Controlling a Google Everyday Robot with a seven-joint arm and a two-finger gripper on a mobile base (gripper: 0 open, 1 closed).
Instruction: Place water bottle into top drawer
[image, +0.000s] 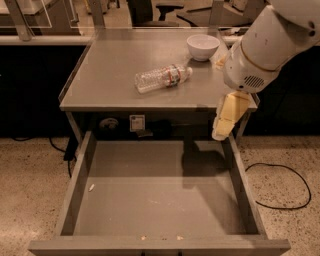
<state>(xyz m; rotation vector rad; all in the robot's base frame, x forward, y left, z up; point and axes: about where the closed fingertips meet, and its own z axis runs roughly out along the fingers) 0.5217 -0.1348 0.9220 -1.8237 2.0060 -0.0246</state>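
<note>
The water bottle (162, 78) lies on its side on the cabinet's top surface (110, 80), long axis running left-right, cap aimed right and slightly back toward the white bowl (202, 46). The gripper (226, 120) hangs beside the surface's front right corner, over the open top drawer (150, 200). I cannot tell whether it is open or closed.
</note>
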